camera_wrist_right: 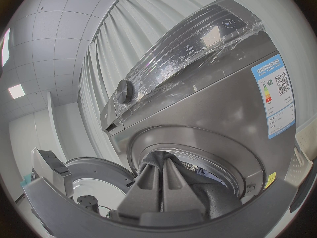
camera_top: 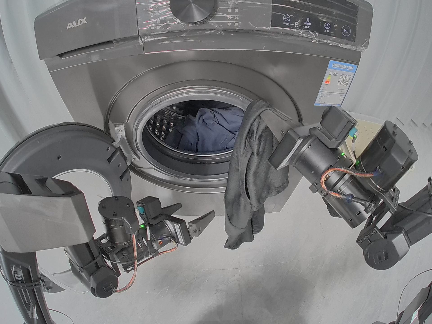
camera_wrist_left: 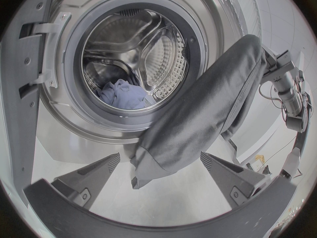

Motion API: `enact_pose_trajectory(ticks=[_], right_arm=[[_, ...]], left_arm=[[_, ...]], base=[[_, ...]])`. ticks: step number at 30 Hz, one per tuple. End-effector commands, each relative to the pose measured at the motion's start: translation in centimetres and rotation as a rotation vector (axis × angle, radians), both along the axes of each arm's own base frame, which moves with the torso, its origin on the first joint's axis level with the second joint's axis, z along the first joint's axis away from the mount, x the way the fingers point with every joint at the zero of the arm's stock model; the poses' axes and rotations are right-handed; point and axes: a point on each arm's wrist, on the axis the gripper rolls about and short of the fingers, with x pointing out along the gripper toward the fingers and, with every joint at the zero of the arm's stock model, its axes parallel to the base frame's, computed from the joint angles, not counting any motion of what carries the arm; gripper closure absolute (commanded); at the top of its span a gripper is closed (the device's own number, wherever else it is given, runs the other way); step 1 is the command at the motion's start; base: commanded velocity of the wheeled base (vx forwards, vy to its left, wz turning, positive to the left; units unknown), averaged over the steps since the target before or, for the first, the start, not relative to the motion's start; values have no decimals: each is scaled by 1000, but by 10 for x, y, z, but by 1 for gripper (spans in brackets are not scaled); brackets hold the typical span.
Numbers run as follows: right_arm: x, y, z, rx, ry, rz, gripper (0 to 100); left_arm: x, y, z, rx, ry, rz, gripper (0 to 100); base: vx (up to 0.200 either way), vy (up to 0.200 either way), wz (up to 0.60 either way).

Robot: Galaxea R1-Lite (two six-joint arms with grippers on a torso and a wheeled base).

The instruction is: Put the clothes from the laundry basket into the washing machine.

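Note:
The grey washing machine (camera_top: 90, 82) stands with its round door (camera_top: 63, 154) swung open to the left. A blue garment (camera_top: 211, 129) lies inside the drum (camera_wrist_left: 132, 50). My right gripper (camera_top: 263, 111) is shut on a dark grey garment (camera_top: 247, 176) at the right rim of the opening; the cloth hangs down in front of the machine. The same dark grey garment (camera_wrist_left: 204, 113) hangs beyond my left gripper (camera_wrist_left: 158, 162). The left gripper (camera_top: 193, 219) is open and holds nothing, low in front of the machine, below the opening. The right fingers (camera_wrist_right: 175, 185) are pressed together on the cloth (camera_wrist_right: 214, 195).
The floor (camera_top: 270, 275) in front of the machine is bare grey. A pale perforated object (camera_top: 366, 133) sits behind the right arm, beside the machine. White curtains (camera_wrist_right: 132, 23) hang behind the machine.

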Motion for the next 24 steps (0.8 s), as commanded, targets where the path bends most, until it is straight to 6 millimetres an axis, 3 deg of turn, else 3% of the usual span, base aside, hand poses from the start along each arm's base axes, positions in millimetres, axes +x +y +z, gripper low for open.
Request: enact_pose_trajectory(ticks=[1,13,24], right_arm=[[2,2,0,3,2,-3,100],[12,12,-8,-7,18,-5,100],[7,21,-7,0,16,22,100]], left_arm=[[-4,-5,-8,14,24,-34,0],[-12,-22,-15,58,9,-112,0],[29,-47,-31,61,-83,-57,0]], base=[[0,0,0],[0,0,0],[0,0,0]])
